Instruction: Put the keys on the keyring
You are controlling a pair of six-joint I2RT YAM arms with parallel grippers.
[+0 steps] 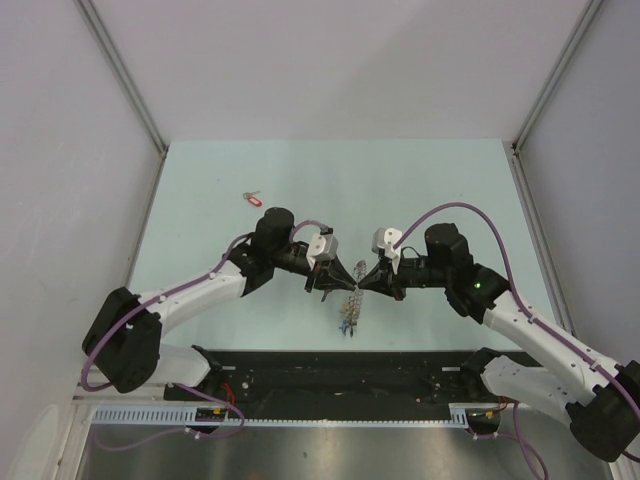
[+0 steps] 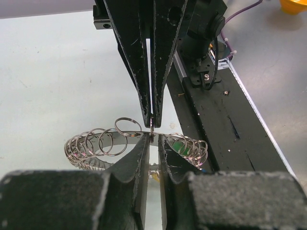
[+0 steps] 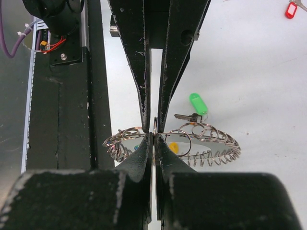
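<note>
Close under the left wrist camera, the left gripper (image 2: 152, 143) is just closing on the keyring (image 2: 91, 143), a silvery hoop strung with many small split rings that fan out to either side. The right gripper (image 2: 151, 117) reaches in from above, tip to tip with it, pinching one small ring. From the right wrist, that gripper's own fingers (image 3: 144, 153) sit nearly closed on the hoop, with yellow and blue tags showing just behind it. A green-tagged key (image 3: 196, 104) lies on the table (image 3: 249, 72) just beyond the hoop, and a red-tagged key (image 3: 290, 9) is well away at the far corner. Overhead, both arms meet mid-table, the hoop hanging beneath their joined tips.
</note>
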